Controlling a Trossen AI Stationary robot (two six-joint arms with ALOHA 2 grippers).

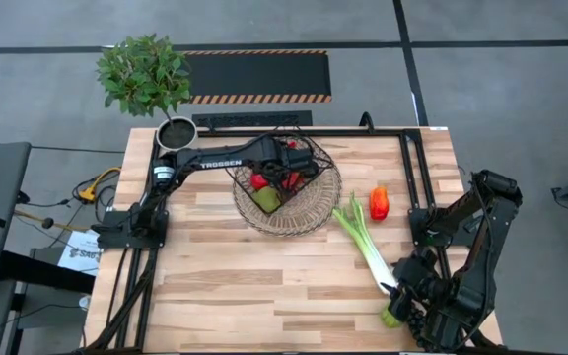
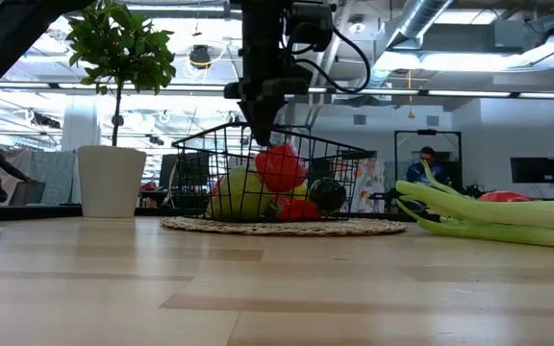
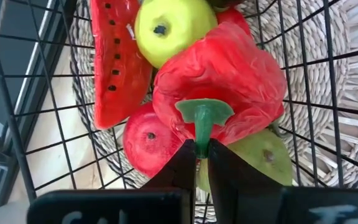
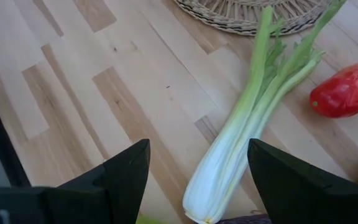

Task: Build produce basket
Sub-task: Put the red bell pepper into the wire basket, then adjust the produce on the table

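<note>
- My left gripper is over the basket, fingers pinched on the green stem of a red pepper. From the low view the pepper hangs just above the pile, not yet let go.
- The basket sits on the wicker tray at the far middle of the table. Already in it: green apple, red apple, watermelon slice, and a second green fruit under the pepper.
- My right gripper is raised at the near right side, fingers spread wide, straddling the white end of the leek. Not touching it, as far as I can tell.
- Second red pepper lies on the table just beside the leek's leafy end, outside the basket.
- Risk: the stem hold is thin; the pepper could swing or slip early and roll against the wire.
- Risk: the pile is heaped, so a release here may let it bounce over the rim.
- Risk: the leek is long and may not fit, or tip out.
</note>
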